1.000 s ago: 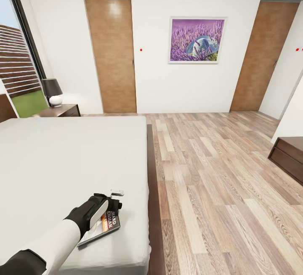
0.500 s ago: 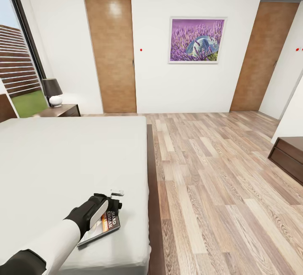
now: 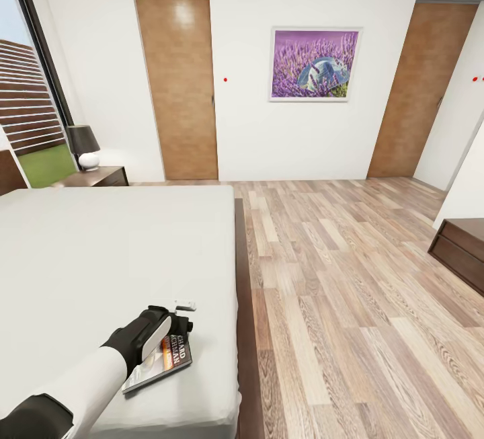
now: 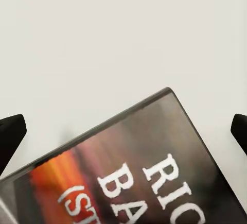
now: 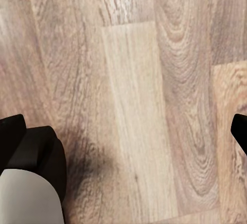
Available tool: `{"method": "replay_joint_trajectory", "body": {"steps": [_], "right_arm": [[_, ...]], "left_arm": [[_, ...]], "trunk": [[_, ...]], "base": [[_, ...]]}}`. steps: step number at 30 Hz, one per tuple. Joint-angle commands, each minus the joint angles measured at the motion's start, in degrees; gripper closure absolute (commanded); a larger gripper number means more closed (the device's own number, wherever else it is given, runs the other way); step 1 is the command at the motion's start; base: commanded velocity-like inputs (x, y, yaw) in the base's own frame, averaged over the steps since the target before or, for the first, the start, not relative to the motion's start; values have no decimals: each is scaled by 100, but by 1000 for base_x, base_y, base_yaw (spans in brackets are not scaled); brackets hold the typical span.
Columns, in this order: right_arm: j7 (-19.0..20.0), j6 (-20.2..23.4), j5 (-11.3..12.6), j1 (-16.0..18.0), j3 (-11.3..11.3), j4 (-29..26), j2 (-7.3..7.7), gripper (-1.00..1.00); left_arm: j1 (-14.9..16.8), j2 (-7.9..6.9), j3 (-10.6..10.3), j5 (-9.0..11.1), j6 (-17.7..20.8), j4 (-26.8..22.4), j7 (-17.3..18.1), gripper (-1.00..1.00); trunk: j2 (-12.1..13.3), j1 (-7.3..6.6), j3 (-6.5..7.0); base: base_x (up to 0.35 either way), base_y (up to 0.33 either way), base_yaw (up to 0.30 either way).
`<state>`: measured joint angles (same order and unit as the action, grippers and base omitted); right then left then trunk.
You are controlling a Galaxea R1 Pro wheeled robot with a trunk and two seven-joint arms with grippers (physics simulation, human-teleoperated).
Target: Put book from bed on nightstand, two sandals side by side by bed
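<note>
The book [image 3: 160,362] lies flat on the grey mattress of the bed [image 3: 101,257], near its foot corner by the floor [image 3: 349,291]. The left gripper [image 3: 176,321] hovers just above the book's far end, and its jaws stand wide, holding nothing; in the left wrist view the fingertips [image 4: 10,134] are at both edges with the book [image 4: 134,172] between them. The right gripper [image 5: 123,131] is also wide open, over bare floor [image 5: 139,80]. A nightstand [image 3: 101,176] with a lamp [image 3: 84,146] stands beyond the bed.
</note>
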<state>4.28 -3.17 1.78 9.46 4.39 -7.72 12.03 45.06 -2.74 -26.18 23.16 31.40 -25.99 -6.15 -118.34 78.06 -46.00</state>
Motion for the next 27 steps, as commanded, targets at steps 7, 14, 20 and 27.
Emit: {"method": "replay_joint_trajectory", "body": {"steps": [7, 14, 20, 27], "right_arm": [[38, -21, 18, 3, 45, 6, 0, -100], [38, -21, 18, 3, 45, 6, 0, -100], [38, -21, 18, 3, 45, 6, 0, -100], [49, -18, 19, 3, 45, -89, -42, -100]], "left_arm": [[3, -7, -44, 61, 23, -14, -48, -100], [3, -7, -44, 61, 23, -14, -48, -100], [3, -7, -44, 61, 23, -14, -48, -100], [3, -18, -68, 59, -44, -23, -50, -100]], "trunk": [[-2, -1, -6], [-2, -1, -6], [-2, -1, -6], [-43, 21, -24]], "base": [[0, 0, 0], [0, 0, 0], [0, 0, 0], [0, 0, 0]]}}
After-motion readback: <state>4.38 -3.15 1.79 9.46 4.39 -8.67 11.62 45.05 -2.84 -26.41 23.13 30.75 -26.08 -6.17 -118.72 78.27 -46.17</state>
